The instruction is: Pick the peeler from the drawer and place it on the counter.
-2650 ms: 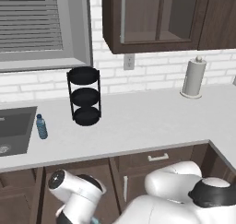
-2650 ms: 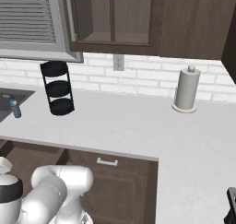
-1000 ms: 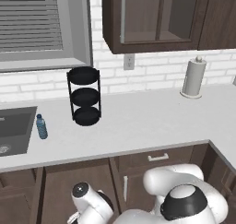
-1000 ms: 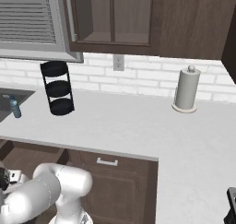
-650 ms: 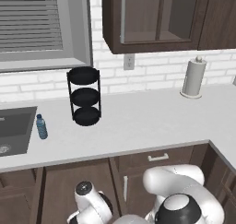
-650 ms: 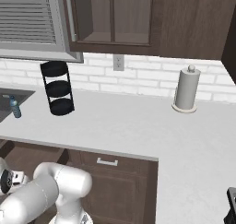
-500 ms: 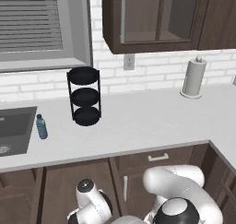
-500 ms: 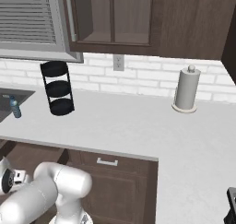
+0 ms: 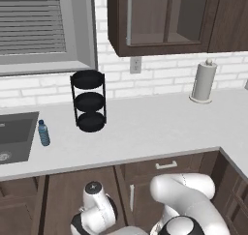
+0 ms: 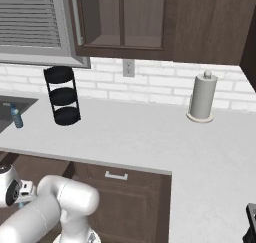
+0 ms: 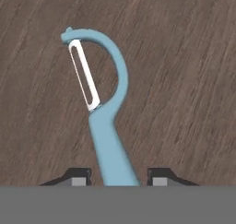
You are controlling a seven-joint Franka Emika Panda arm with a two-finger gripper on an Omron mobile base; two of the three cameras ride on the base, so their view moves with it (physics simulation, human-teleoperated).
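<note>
The counter (image 9: 145,132) was seen running across the middle of both base views as a long, pale grey surface, turning a corner toward the lower right. A grey sink (image 9: 14,137) was set into it at the left edge of the left base view. A small water bottle (image 9: 44,133) stood just beside the sink. A black three-tier rack (image 9: 89,101) stood near the bottle, toward the brick wall. A paper towel roll (image 9: 203,81) stood upright at the upper right, well apart from the rack.

In the hand view, the peeler (image 11: 103,112) was shown lying flat on the brown wooden floor of the drawer (image 11: 184,80), its head toward the upper left.
</note>
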